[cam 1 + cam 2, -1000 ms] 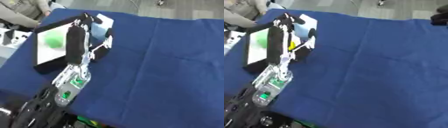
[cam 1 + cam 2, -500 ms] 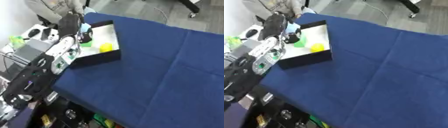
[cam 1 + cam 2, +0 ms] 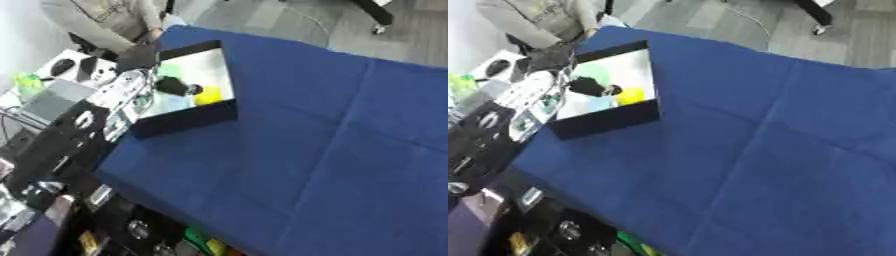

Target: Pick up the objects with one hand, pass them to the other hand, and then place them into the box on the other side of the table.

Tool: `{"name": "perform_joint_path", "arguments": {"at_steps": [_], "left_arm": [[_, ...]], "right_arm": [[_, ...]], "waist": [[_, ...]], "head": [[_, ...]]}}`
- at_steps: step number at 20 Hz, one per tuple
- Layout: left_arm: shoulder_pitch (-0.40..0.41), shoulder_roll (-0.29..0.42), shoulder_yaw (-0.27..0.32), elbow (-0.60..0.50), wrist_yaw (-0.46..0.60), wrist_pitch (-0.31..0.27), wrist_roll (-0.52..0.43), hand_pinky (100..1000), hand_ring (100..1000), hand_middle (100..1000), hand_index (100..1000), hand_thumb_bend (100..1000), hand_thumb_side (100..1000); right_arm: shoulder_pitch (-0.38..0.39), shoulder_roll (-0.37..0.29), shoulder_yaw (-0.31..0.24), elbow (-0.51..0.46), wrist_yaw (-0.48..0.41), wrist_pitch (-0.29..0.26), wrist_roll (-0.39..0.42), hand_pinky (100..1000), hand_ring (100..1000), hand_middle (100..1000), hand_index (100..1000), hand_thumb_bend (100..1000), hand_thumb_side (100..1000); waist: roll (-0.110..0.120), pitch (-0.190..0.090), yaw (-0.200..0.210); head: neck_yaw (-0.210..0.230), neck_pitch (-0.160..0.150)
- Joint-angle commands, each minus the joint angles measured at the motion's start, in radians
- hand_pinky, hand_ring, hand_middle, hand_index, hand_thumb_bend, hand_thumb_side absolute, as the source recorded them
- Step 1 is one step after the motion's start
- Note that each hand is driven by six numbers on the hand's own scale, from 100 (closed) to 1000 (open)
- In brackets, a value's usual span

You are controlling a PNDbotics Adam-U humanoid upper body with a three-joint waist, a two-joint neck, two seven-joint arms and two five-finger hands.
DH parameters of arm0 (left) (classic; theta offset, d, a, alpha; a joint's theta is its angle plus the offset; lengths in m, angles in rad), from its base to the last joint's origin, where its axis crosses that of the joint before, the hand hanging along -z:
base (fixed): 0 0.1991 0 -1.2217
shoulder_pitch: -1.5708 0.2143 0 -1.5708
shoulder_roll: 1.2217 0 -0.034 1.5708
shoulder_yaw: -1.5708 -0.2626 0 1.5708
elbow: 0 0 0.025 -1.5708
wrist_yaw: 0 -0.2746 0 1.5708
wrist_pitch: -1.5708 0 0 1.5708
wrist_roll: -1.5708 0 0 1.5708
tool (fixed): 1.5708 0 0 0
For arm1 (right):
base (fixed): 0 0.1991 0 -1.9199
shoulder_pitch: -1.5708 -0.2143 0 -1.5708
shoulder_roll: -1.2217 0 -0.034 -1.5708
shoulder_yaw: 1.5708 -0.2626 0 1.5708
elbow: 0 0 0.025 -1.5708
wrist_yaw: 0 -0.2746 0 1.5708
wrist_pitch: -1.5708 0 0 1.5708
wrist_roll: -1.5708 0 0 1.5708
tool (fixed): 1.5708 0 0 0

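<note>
Box [image 3: 188, 122] first, in the left eye view: a shallow tray with black walls and a pale, glossy floor sits at the ten o'clock corner of the table [image 3: 332, 150], on the blue cloth that lies smooth but for a few pressed creases. Its place at that end fits the task, since things handed across should finish there. Inside it lie a yellow object [image 3: 208, 95], rounded and matte, toward the four o'clock side of the floor, and a green patch [image 3: 169, 71] at ten o'clock, too soft to name. The left hand [image 3: 173, 87], dark with a silver forearm, reaches over the nine o'clock wall just beside the yellow object; I cannot tell whether its fingers are spread or closed, or whether they touch anything. The right eye view shows the same box [image 3: 610, 122] with the hand over its floor, likely at the release. No right hand shows in either view.
</note>
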State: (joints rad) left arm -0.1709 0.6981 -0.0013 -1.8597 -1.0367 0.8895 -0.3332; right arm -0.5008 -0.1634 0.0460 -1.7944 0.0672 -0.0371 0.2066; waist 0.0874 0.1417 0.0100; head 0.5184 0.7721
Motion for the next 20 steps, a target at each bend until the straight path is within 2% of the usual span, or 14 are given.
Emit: {"name": "perform_joint_path", "arguments": {"at_steps": [1,2,3,4,6,7,9,12,14,17,20], "left_arm": [[-0.02,-0.006,0.044,-0.123,-0.076,-0.008,0.073,832,927,859,898,784,551],[-0.036,-0.025,0.048,-0.132,-0.058,-0.039,0.165,823,929,848,883,751,551],[-0.057,-0.051,0.048,-0.136,-0.005,-0.088,0.284,806,931,831,857,683,548],[-0.07,-0.075,0.045,-0.138,0.078,-0.147,0.411,798,929,822,844,662,541],[-0.101,-0.132,0.015,-0.14,0.285,-0.316,0.668,789,924,810,831,636,531],[-0.122,-0.168,-0.012,-0.14,0.381,-0.414,0.774,785,924,805,826,616,533],[-0.157,-0.231,-0.069,-0.14,0.512,-0.574,0.909,783,925,800,817,601,533],[-0.189,-0.33,-0.166,-0.14,0.599,-0.736,0.977,783,934,801,817,592,543],[-0.194,-0.399,-0.224,-0.14,0.629,-0.788,0.992,778,941,796,810,564,551],[-0.181,-0.485,-0.317,-0.14,0.691,-0.809,1.005,767,950,789,798,523,566],[-0.149,-0.527,-0.413,-0.14,0.743,-0.799,0.995,762,956,787,795,491,577]], "right_arm": [[-0.01,-0.008,-0.013,-0.012,0.011,-0.008,0.001,645,633,606,843,100,928],[-0.008,-0.008,-0.017,-0.013,0.016,-0.012,-0.002,646,634,607,843,100,919],[-0.006,-0.008,-0.026,-0.015,0.025,-0.019,-0.007,650,636,608,842,100,890],[-0.002,-0.008,-0.034,-0.017,0.036,-0.027,-0.016,653,639,609,842,100,869],[0.013,-0.007,-0.061,-0.026,0.061,-0.053,-0.044,656,642,615,843,100,839],[0.026,-0.007,-0.082,-0.03,0.082,-0.066,-0.071,657,642,617,841,100,825],[0.054,-0.001,-0.113,-0.034,0.098,-0.095,-0.131,656,641,618,838,100,810],[0.102,-0.002,-0.157,-0.028,0.113,-0.127,-0.239,653,637,621,833,100,781],[0.132,-0.003,-0.178,-0.022,0.132,-0.142,-0.304,649,633,622,827,100,770],[0.181,-0.008,-0.202,-0.014,0.153,-0.152,-0.374,641,630,624,823,100,774],[0.221,-0.017,-0.217,-0.007,0.165,-0.157,-0.417,636,627,625,821,100,780]], "waist": [[-0.005,-0.025,0.004],[-0.008,-0.025,0.006],[-0.013,-0.025,0.007],[-0.016,-0.025,0.008],[-0.028,-0.025,0.004],[-0.037,-0.026,-0.002],[-0.058,-0.026,-0.012],[-0.094,-0.019,-0.046],[-0.108,-0.012,-0.069],[-0.118,0.003,-0.086],[-0.115,0.013,-0.09]], "head": [[-0.024,-0.002],[-0.035,-0.002],[-0.048,-0.002],[-0.059,-0.002],[-0.096,-0.002],[-0.129,-0.002],[-0.188,-0.002],[-0.275,-0.002],[-0.316,-0.002],[-0.374,-0.002],[-0.394,-0.002]]}}
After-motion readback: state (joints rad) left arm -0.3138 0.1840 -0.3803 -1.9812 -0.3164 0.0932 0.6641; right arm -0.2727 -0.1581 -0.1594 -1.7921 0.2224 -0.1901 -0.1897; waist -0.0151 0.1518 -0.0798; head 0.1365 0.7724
